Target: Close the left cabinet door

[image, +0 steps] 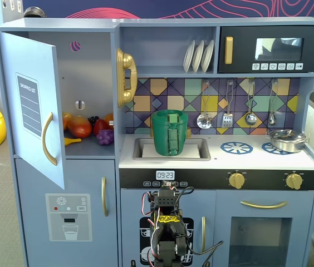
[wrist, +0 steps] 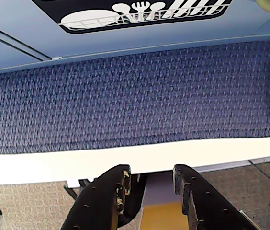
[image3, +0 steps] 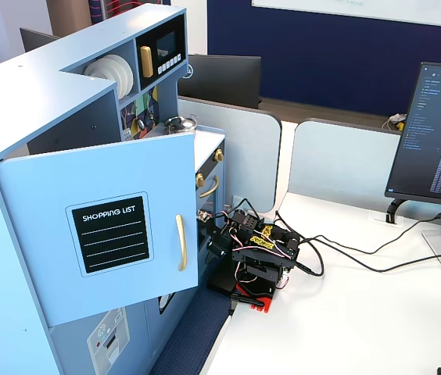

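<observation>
The left cabinet door point(image: 32, 105) is a light-blue panel with a black SHOPPING LIST label and a gold handle point(image: 47, 139). It stands swung open toward the camera. In the other fixed view the door point(image3: 103, 234) juts out from the toy kitchen, well left of the arm. My arm point(image: 168, 228) sits folded low in front of the dishwasher door, far below and right of the open door. In the wrist view my gripper point(wrist: 150, 172) points down past the white table edge point(wrist: 125, 158), with its black jaws apart and nothing between them.
Toy fruit point(image: 87, 127) lies inside the open cabinet. A gold phone point(image: 126, 78) hangs beside it and a green basket point(image: 170, 132) sits in the sink. A dispenser door point(image: 68, 214) is below. A monitor point(image3: 439, 133) and cables point(image3: 345, 258) lie on the table's right.
</observation>
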You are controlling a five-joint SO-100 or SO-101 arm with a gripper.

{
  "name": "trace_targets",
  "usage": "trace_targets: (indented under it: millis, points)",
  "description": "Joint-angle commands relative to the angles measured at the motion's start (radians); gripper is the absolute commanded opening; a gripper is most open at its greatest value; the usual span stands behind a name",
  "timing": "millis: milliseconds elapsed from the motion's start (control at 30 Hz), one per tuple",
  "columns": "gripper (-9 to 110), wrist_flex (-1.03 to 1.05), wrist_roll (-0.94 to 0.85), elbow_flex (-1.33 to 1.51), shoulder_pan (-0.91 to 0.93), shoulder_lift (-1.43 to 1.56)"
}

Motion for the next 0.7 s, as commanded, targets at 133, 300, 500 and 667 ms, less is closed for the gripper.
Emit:
trace_targets:
  millis: [133,300,500,667]
  points:
    - [0,0.163,0.032,0.025,0.009,0.002]
    - [0,0.163,0.034,0.025,0.009,0.002]
    - [0,0.097,0.046,0.005,-0.184,-0.003]
    - [0,-0.21,0.198,-0.184,-0.727,-0.114]
